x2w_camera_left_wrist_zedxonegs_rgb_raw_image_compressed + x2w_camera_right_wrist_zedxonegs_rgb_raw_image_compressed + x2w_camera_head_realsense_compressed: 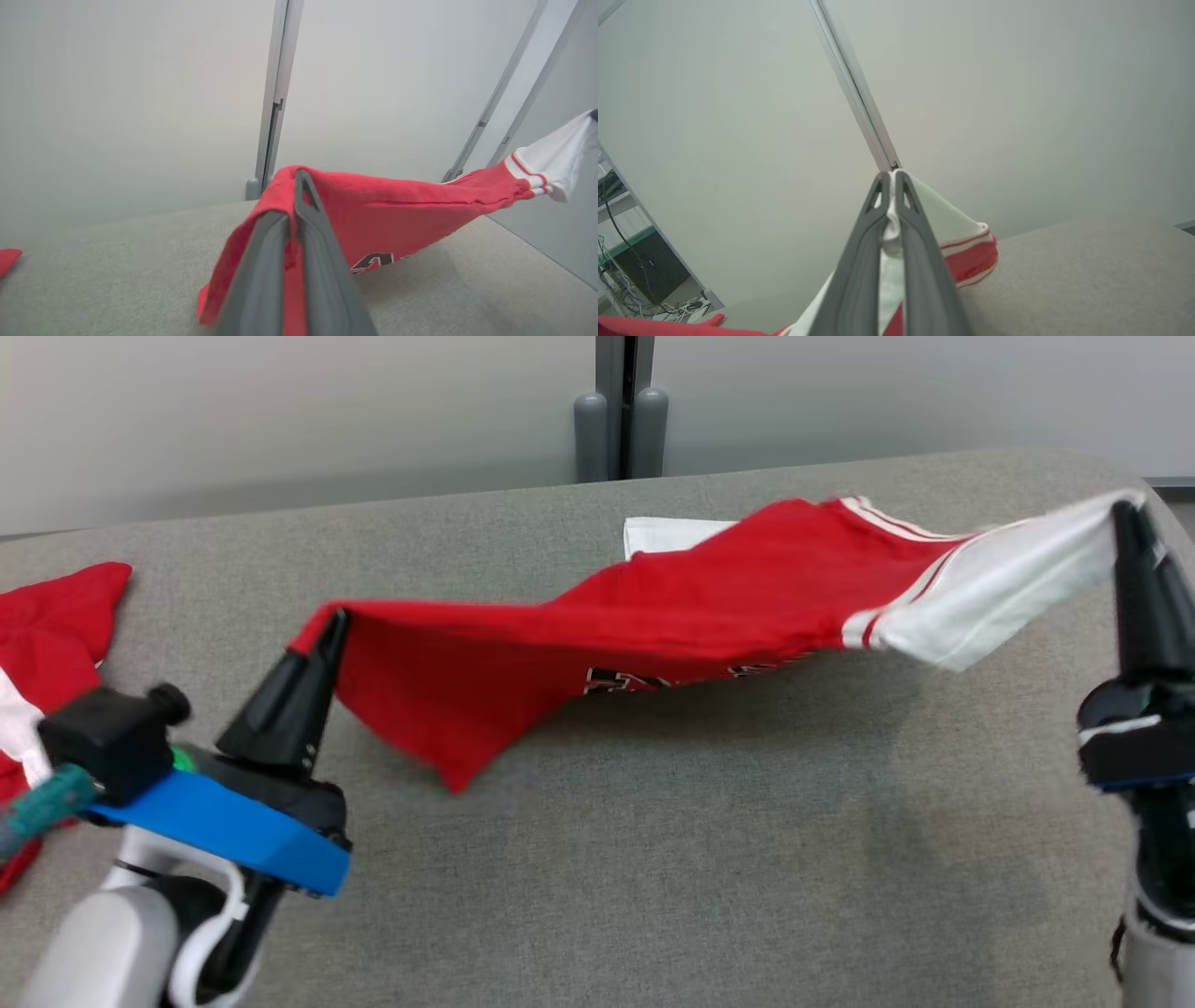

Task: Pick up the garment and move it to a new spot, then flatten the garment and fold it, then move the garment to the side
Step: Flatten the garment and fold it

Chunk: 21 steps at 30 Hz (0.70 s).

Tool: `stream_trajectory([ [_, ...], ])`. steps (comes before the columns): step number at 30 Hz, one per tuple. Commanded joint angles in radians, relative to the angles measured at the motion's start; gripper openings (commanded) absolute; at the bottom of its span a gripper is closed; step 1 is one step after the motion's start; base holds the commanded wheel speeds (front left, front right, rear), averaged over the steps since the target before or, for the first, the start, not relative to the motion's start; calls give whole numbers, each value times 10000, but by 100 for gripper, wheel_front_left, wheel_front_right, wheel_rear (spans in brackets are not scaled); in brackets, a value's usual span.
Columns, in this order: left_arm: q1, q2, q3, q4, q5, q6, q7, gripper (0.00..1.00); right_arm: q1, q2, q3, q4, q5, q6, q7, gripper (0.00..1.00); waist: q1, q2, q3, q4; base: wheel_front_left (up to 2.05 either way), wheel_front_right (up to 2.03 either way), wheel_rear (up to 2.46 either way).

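Our left gripper (334,618) sits nearest, low on the left, its two fingers pressed together on a red edge of the garment (653,625). Our right gripper (1125,509), far to the right, is pinched closed on the white sleeve end. Between them the garment hangs as a twisted band above the grey table (653,877). Its lowest red corner droops close to the surface; we cannot tell whether it touches. We judge the step to be carrying it over and laying it out. To do that well, we should grip firmly, draw the grippers apart evenly to undo the twist, lower the drooping edge first, then drag gently so the cloth spreads flat, well apart from the other red garment (56,616) at left.
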Motion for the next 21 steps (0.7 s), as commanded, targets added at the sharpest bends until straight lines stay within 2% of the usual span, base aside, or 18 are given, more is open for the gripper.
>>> stream_trajectory([
  [1, -271, 338, 174, -728, -175, 62, 505, 0, -410, -27, -80, -742, 40, 9, 487, 0, 0, -1, 57, 5, 0, 0, 0],
  [6, -1115, 1187, 688, -2489, -873, 121, 2018, 0, -1831, -117, -135, -2380, -502, 9, 2148, 0, 0, -1, 422, -63, 0, 0, 0],
  [9, -1805, 1716, 902, -2922, -976, 175, 2831, 0, -2969, -334, -109, -2567, -689, 7, 2992, 0, 0, -1, 806, -104, 0, 0, 0],
  [12, -2552, 2174, 1063, -2797, -983, 212, 3480, 0, -4328, -384, 85, -1787, -355, 9, 3500, 0, 0, -1, 1402, -293, 0, 0, 0],
  [15, -3483, 2572, 1226, -2236, -911, 226, 3945, 0, -5773, -316, 241, -397, -157, 7, 3426, 0, 0, -1, 2217, -503, 0, 0, 0],
  [18, -4766, 2782, 1157, -1136, -632, 163, 4105, 0, -7249, -227, 470, 1139, -221, 9, 2901, 0, 0, -1, 3081, -619, 0, 0, 0],
  [21, -6247, 2918, 1093, 37, -110, 121, 3812, 0, -8661, -236, 796, 2591, -611, 9, 1936, 0, 0, -1, 3737, -728, 0, 0, 0],
])
